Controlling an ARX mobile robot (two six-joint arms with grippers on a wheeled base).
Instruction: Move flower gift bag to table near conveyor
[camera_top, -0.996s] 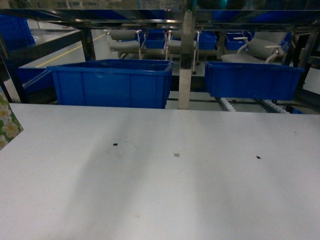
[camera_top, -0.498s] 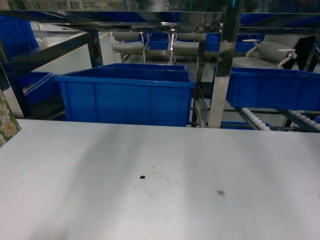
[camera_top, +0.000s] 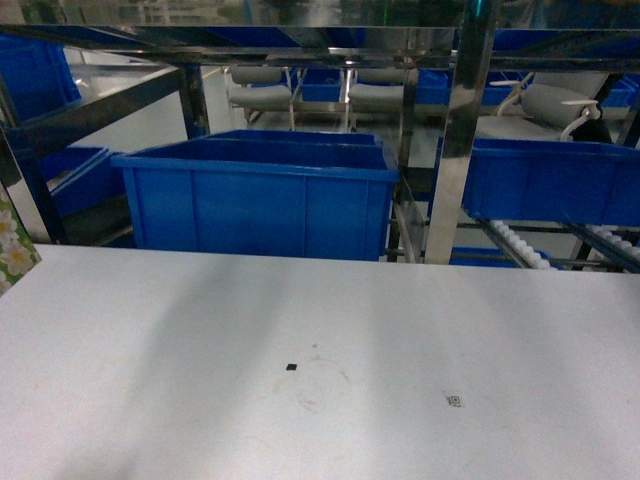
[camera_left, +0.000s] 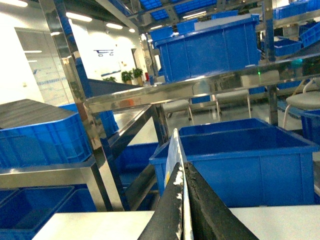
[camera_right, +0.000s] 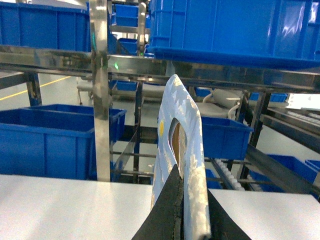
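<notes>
We had both grippers (camera_left: 183, 210) (camera_right: 179, 210) clenched on bags (camera_left: 175, 155) (camera_right: 180, 145); the right bag stood upright, table (camera_top: 320, 350) apparently just below.

The flower gift bag (camera_top: 14, 245) peeks in at the far left edge of the table (camera_top: 320, 370), showing white and yellow daisies. Another flower gift bag (camera_right: 179, 150), pale blue with a cut-out handle, stands upright over the white table. The shiny steel conveyor (camera_top: 520, 245), with small white rollers, stands behind the table.
</notes>
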